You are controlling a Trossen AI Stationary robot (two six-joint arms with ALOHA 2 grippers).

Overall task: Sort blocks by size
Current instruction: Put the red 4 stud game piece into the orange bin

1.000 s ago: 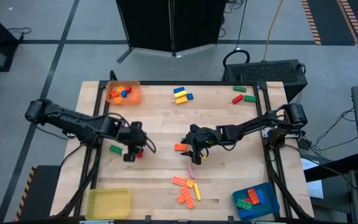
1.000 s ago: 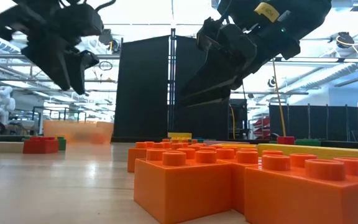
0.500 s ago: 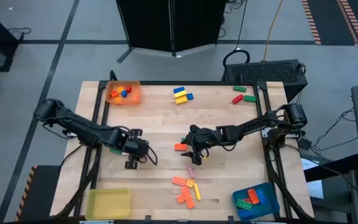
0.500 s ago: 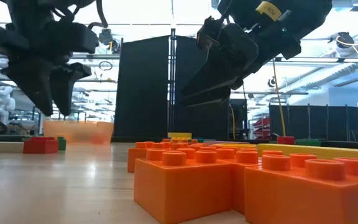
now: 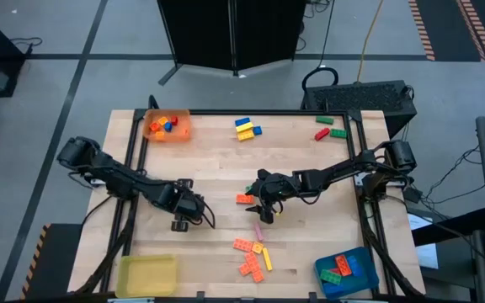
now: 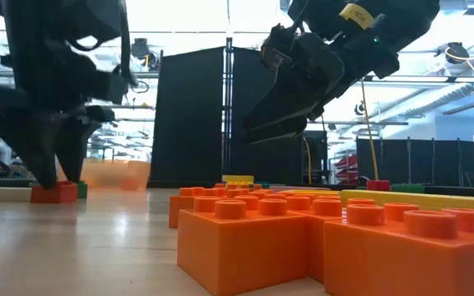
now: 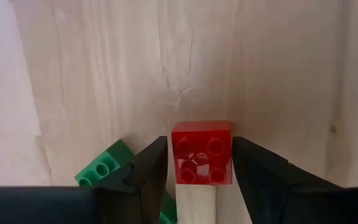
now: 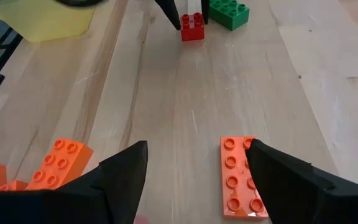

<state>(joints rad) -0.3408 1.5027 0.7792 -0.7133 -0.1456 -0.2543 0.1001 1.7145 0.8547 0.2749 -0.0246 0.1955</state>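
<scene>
A small red square block (image 7: 202, 152) rests flat on the wood, studs up. My left gripper (image 7: 199, 142) points down over it, open, with one finger on each side of it and only a thin gap showing. The low view shows the fingertips (image 6: 52, 168) just above the table at the red block (image 6: 53, 192). A green block (image 7: 104, 168) lies beside it. My right gripper (image 5: 263, 206) hovers open at mid-table, with an orange plate (image 8: 244, 177) and an orange block (image 8: 61, 162) below it.
An orange tray (image 5: 183, 135) with blocks stands far left, a yellow tray (image 5: 146, 273) near left and a blue tray (image 5: 369, 269) with blocks near right. Loose blocks lie at the far middle (image 5: 245, 128), far right (image 5: 329, 128) and near middle (image 5: 253, 257).
My left gripper has come down and a little toward the table's near edge, tipping to point more steeply down. Its fingers now stand on either side of the red block, which has not moved.
</scene>
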